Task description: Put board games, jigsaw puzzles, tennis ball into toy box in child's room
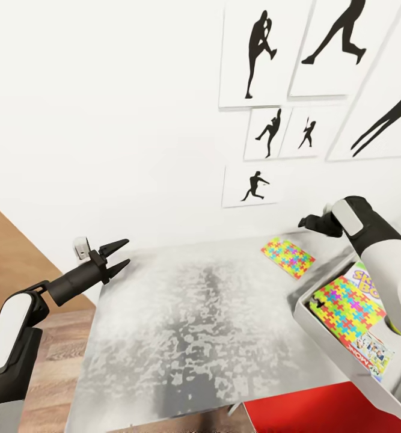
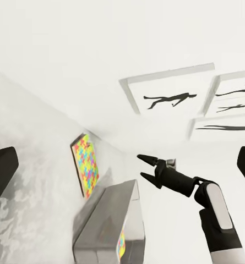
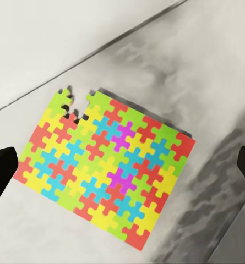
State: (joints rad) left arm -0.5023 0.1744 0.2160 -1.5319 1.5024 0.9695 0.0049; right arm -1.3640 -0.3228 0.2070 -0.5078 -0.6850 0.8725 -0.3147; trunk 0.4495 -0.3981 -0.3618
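Observation:
One jigsaw puzzle [image 1: 287, 257] lies flat on the table [image 1: 194, 337] near its far right corner, a piece missing at one edge. My right gripper [image 1: 303, 222] hovers open above it, and its dark fingers [image 3: 1, 176] frame the puzzle [image 3: 105, 170] without touching. The toy box [image 1: 313, 313] stands at the table's right edge; inside lie a second jigsaw puzzle [image 1: 347, 310], a Skip-Bo box [image 1: 368, 278] and a Monopoly box [image 1: 373, 356]. My left gripper [image 1: 123, 254] is open and empty over the table's far left corner. The tennis ball in the box is mostly hidden by my right arm, and the bed is out of view.
A white wall with black baseball silhouette pictures [image 1: 266, 54] rises right behind the table. A red chair seat [image 1: 320, 409] sits at the table's near right. Wood-plank floor [image 1: 20, 258] shows to the left. The left wrist view takes in the puzzle [image 2: 85, 164], toy box [image 2: 108, 225] and right gripper [image 2: 146, 168].

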